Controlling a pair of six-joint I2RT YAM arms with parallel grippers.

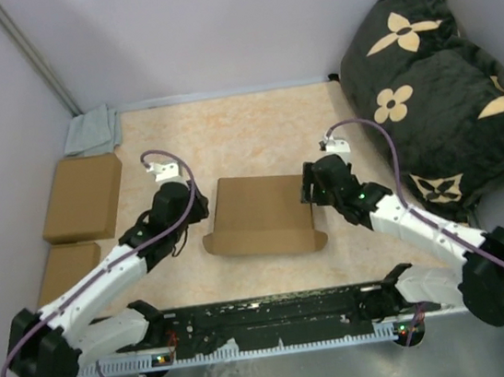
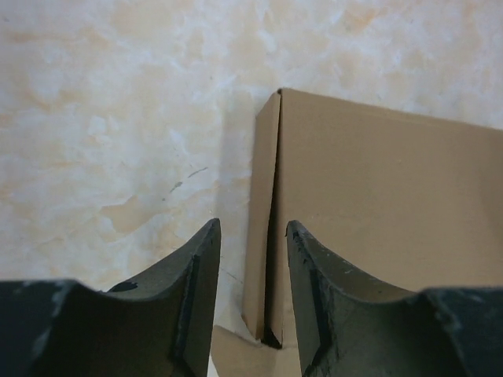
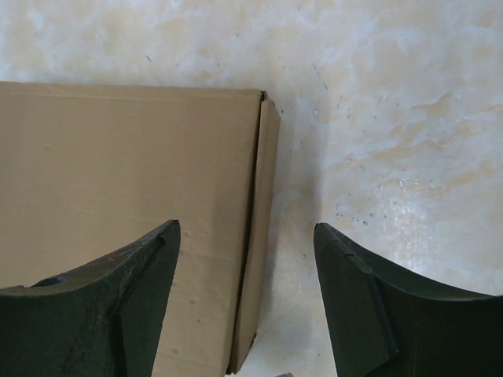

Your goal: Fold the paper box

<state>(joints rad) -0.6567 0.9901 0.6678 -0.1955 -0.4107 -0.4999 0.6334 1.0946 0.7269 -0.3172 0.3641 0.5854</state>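
The paper box point(image 1: 262, 213) is a brown cardboard shape lying in the middle of the table, its lid down and a front flap with tabs spread toward me. My left gripper point(image 1: 200, 206) is open at the box's left side; in the left wrist view point(image 2: 251, 243) its fingers straddle the left side wall point(image 2: 262, 220). My right gripper point(image 1: 308, 188) is open wide at the box's right side; in the right wrist view point(image 3: 245, 243) its fingers straddle the right side wall point(image 3: 259, 236). Neither gripper holds anything.
Two ready-made brown boxes point(image 1: 82, 198) point(image 1: 65, 266) lie at the left, with a grey cloth point(image 1: 92, 131) behind them. A black flowered cushion point(image 1: 439, 89) fills the back right. Walls enclose the table on three sides.
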